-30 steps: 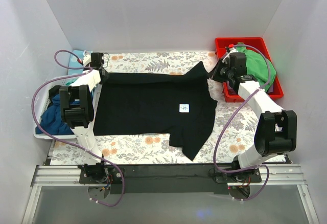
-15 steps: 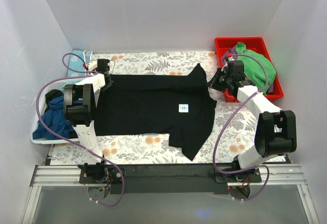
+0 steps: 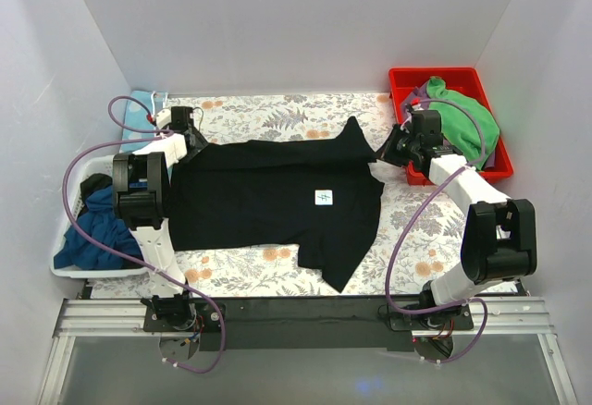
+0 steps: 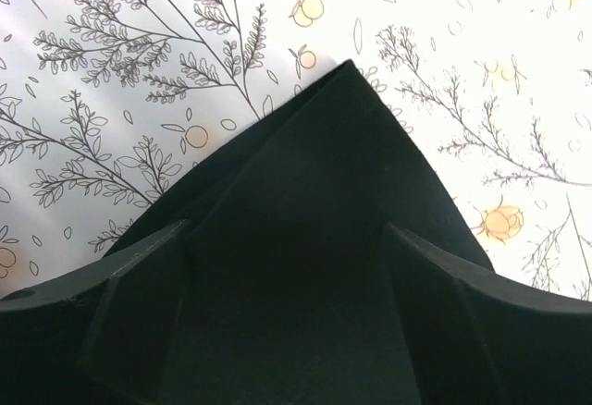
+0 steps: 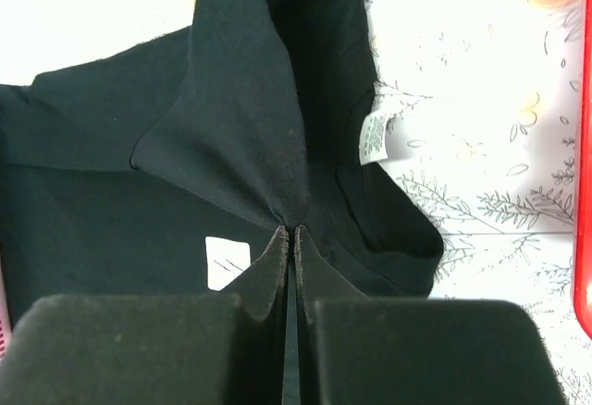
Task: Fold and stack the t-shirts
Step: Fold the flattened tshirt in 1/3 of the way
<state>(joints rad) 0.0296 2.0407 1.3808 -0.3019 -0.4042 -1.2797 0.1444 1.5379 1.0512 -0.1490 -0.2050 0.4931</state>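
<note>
The black t-shirt [image 3: 268, 197] has been shifted toward the wide-spread left gripper [image 4: 285, 231]; it is pinched by the right gripper [image 5: 294, 231], so folding seems begun.

You have two matching arms: the left arm [image 3: 141, 192] and the right arm [image 3: 499, 239] are both white shells joined by chunky black joint blocks. A purple cable [image 3: 64, 192] loops off each one. At the bottom of the frame both bolt onto a black plate [image 3: 296, 324] on a silver rail [image 3: 102, 311]. The left claw [image 4: 285, 225] and right claw [image 5: 294, 231] have matte black, blocky fingers.
</note>
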